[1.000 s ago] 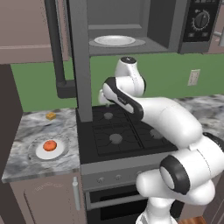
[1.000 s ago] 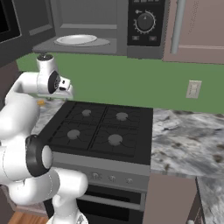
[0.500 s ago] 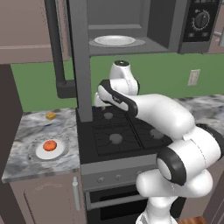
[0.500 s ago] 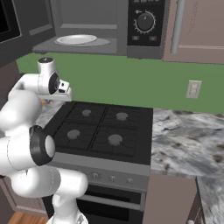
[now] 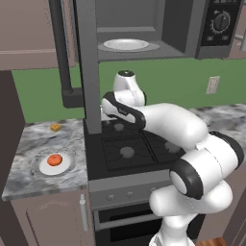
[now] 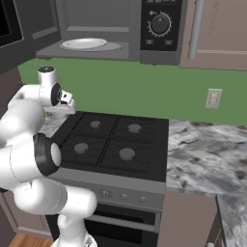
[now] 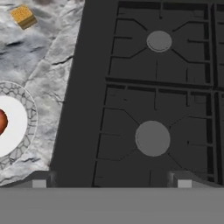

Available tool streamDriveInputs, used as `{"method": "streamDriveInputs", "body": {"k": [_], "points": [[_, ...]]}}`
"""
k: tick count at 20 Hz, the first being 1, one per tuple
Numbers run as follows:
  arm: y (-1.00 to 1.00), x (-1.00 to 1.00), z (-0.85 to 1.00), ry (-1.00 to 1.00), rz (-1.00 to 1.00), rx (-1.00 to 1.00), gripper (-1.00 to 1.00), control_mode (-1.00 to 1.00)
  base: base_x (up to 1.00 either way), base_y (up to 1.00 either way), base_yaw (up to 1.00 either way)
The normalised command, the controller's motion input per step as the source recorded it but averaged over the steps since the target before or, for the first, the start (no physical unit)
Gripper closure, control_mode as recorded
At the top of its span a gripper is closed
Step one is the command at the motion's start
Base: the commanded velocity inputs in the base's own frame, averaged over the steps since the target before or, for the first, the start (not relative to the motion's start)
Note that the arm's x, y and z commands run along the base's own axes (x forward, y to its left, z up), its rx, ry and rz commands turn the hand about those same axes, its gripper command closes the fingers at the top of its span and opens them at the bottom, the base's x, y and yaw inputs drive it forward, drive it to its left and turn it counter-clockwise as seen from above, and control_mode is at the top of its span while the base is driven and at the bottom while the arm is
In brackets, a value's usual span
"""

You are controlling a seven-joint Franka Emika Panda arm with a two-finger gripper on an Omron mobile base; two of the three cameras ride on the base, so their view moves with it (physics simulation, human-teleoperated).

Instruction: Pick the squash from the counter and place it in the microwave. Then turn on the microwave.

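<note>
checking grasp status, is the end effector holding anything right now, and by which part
Nothing is held. The end effector is open over the stove; the squash sits untouched on its plate.

Open microwave (image 6: 96,29) with white plate (image 6: 84,43) inside, above black 4-burner stove (image 6: 108,142)
</note>
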Motion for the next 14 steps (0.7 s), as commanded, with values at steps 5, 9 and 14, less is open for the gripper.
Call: {"method": "streamDriveInputs", "body": {"k": [5,9,14], "points": [[0.24,0.04,-0.14,0.02,0.00,0.00,-1.00,-1.00,0.00,0.00,0.00],[0.27,0.05,-0.13,0.02,0.00,0.00,-1.00,-1.00,0.00,0.00,0.00],[0.26,0.07,-0.12,0.03,0.00,0.00,-1.00,-1.00,0.00,0.00,0.00]]}}
